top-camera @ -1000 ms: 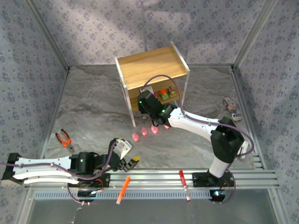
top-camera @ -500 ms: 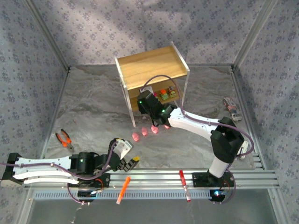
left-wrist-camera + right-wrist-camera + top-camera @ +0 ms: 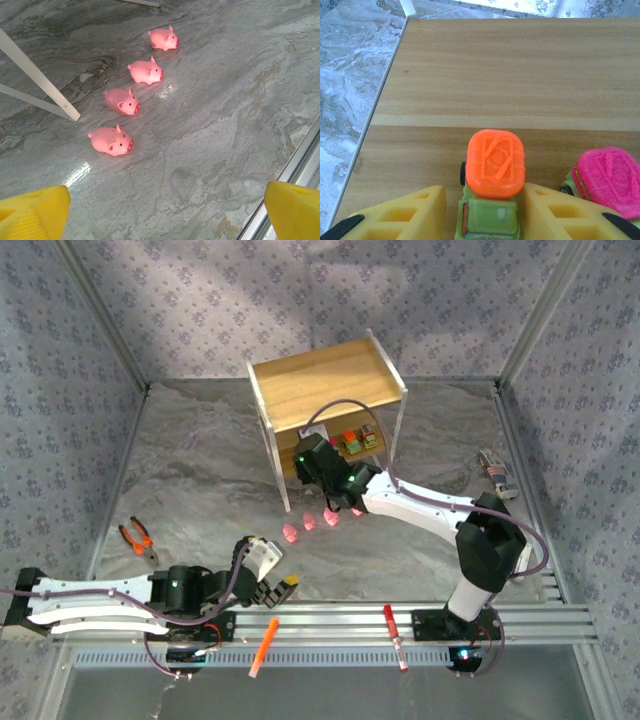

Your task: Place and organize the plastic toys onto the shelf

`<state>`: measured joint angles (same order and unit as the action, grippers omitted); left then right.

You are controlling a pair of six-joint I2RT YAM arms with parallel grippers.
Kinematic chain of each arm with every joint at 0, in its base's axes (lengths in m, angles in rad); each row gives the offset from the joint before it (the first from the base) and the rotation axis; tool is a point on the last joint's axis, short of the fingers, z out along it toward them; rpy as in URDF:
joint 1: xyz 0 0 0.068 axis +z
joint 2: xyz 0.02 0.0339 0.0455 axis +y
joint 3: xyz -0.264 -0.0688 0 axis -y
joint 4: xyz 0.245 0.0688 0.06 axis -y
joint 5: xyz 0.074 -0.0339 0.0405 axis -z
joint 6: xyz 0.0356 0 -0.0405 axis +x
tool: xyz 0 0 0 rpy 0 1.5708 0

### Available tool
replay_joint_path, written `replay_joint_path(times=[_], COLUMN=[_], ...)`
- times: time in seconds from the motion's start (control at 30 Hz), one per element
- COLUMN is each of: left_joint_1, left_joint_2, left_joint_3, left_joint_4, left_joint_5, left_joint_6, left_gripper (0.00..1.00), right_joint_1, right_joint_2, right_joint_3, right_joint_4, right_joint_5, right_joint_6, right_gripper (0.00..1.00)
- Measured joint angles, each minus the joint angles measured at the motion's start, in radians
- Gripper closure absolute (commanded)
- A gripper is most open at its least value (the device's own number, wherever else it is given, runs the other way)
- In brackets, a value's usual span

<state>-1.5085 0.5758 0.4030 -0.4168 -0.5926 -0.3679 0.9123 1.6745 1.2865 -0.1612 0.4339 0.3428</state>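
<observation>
Grey marbled surface [image 3: 200, 470] runs between patterned walls [image 3: 300, 300], with the two-tier wooden shelf [image 3: 325, 385] standing at the back, near the middle. From overhead, the right arm [image 3: 420, 505] reaches under the shelf's top board to the lower tier. A small cluster of coloured blocky toys [image 3: 355, 441] sits there, too small to count.

The right wrist camera shows two of them on the lower board: an orange-topped toy [image 3: 496, 164] on a green base and, just beside it on the right, a pink-topped toy [image 3: 607, 181]. The right end effector [image 3: 485, 200] straddles the orange-topped one. Its right finger touches the toy and a thin dark gap shows on the left, so I cannot tell whether it is squeezing. Bare board lies to the left and behind, out to the board's left edge.

The left wrist camera shows four pink pigs [image 3: 146, 71] upright in a slanted row on the surface, the closest one near a white shelf leg [image 3: 40, 80]. Overhead, the fourth pig is partly under the right arm. The left end effector [image 3: 165, 212] is released, its yellow fingertips wide apart with nothing between them. It sits near the front rail [image 3: 295, 165], well short of the pigs.

Open surface lies left of the shelf. Orange-handled pliers [image 3: 139, 540] lie near the left wall, and one orange marker [image 3: 264, 647] and one red pen [image 3: 395, 636] rest on the rail.
</observation>
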Motion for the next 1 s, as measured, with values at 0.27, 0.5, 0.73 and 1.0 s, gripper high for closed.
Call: replay_joint_path(times=[0.27,0.5,0.73,1.0], left_joint_1=[0.000,0.000,0.000,0.000], left_joint_2=[0.000,0.002,0.012,0.023], left_joint_3=[0.000,0.000,0.000,0.000], left_joint_4=[0.000,0.000,-0.001,-0.002], left_joint_5=[-0.001,-0.009,-0.020,-0.027], left_joint_6=[0.000,-0.003,-0.009,-0.011], left_gripper=[0.01,0.01,0.01,0.01], right_joint_1=[0.020,0.048,0.073,0.097], right_joint_2=[-0.064,-0.145,-0.229,-0.336], right_joint_3=[-0.029,-0.082,-0.146,-0.253], right_joint_4=[-0.005,-0.028,-0.039,-0.075], right_joint_5=[0.022,0.045,0.071,0.095], right_joint_6=[0.000,0.000,0.005,0.008], right_gripper=[0.53,0.51,0.50,0.47])
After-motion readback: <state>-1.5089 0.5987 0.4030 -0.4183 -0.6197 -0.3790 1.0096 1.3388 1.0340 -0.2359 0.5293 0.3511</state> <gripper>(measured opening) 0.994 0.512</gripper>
